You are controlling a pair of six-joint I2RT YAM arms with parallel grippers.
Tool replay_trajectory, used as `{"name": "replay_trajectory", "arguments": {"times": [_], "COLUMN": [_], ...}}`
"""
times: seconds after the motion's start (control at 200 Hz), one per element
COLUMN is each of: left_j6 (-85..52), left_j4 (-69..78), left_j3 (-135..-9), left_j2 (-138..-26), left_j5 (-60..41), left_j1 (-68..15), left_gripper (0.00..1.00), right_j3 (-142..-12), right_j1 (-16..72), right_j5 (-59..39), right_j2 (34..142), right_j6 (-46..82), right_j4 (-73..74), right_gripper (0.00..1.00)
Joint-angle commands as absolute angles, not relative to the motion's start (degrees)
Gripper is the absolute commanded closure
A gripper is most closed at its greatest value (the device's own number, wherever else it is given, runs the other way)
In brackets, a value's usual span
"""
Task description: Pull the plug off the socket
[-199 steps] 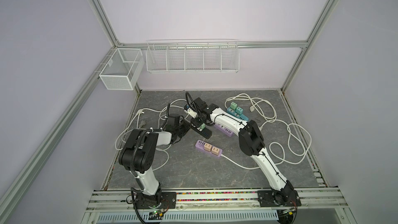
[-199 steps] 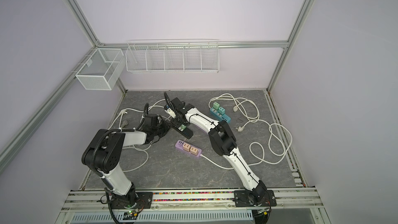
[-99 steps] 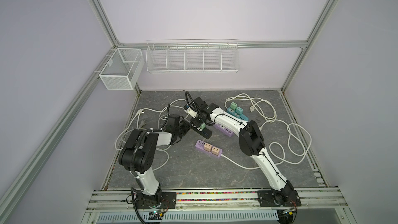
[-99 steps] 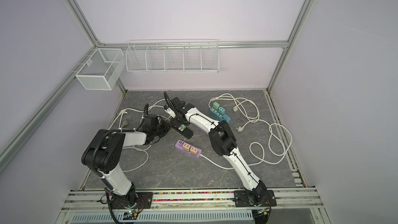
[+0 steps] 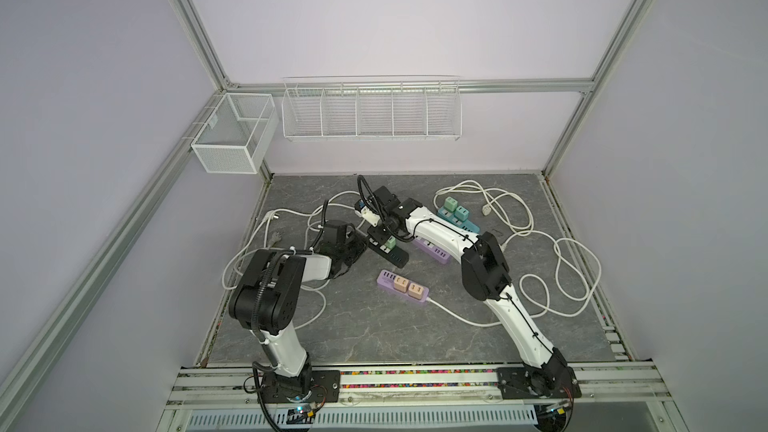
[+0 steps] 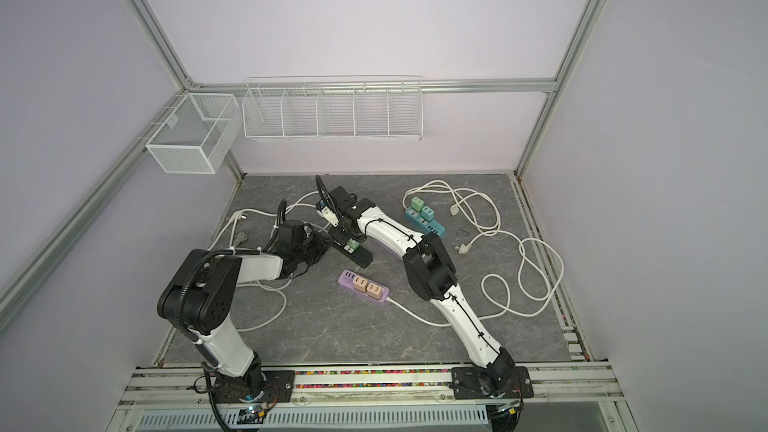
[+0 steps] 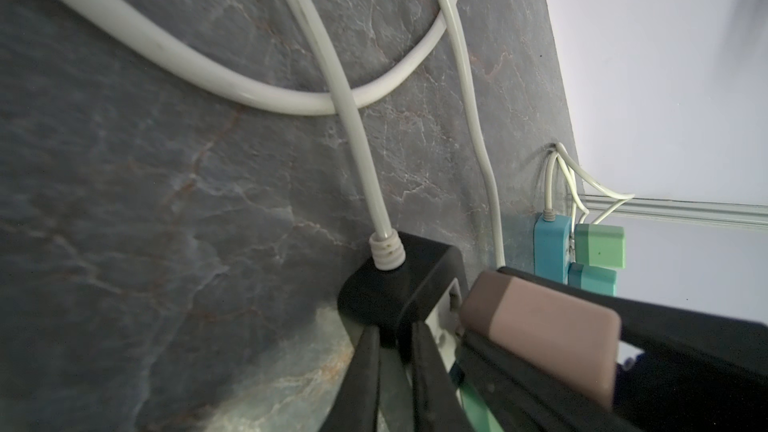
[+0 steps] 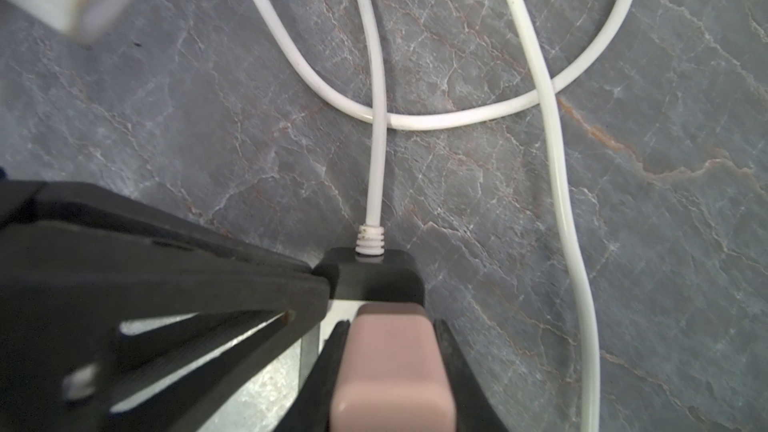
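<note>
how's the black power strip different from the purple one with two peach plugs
The black power strip is held: the left gripper pinches its cable end and the right gripper is shut on the pink plug on it; the purple strip lies untouched. The black power strip also carries a green plug; the purple strip carries two peach plugs. Both lie flat on the table with white cables.

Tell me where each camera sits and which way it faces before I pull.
Top views: high at the front, looking down and back over the table; left arm and right arm show whole, meeting at the black power strip.
Left wrist: on the left arm, low, looking along the left gripper, shut on the strip's cable end.
Right wrist: above the right gripper, shut on the pink plug, looking down at the strip.
Shared: both wrist views show plug, strip end and white cable.
</note>
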State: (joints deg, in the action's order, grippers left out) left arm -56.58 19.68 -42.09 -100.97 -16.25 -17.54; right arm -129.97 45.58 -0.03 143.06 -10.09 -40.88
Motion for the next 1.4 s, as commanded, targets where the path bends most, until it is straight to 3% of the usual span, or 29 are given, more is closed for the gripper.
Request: {"name": "replay_trajectory", "arguments": {"times": [0.0, 0.86, 1.4], "left_j6": [-56.78, -56.43, -53.91], "left_j4": [10.28, 9.10, 3.96], "left_j3": [-39.54, -41.21, -44.39], "left_j2": [-103.27, -101.40, -92.87], "left_j5": [-12.66, -13.10, -11.38], "left_j1": [-17.62, -17.62, -17.62], "left_gripper": [0.85, 0.85, 0.79], "right_j3": [-131.40, -130.29, -114.53], "right_j1": [46.71, 45.08, 44.09], "right_j5": [-0.55, -1.54, -5.49], "right_j2": [140.42, 133.87, 120.00], "right_j6": [-11.13, -10.14, -0.91], "right_j4": [-41.23, -41.98, -34.04], "right_gripper": [0.78, 0.80, 0.80]}}
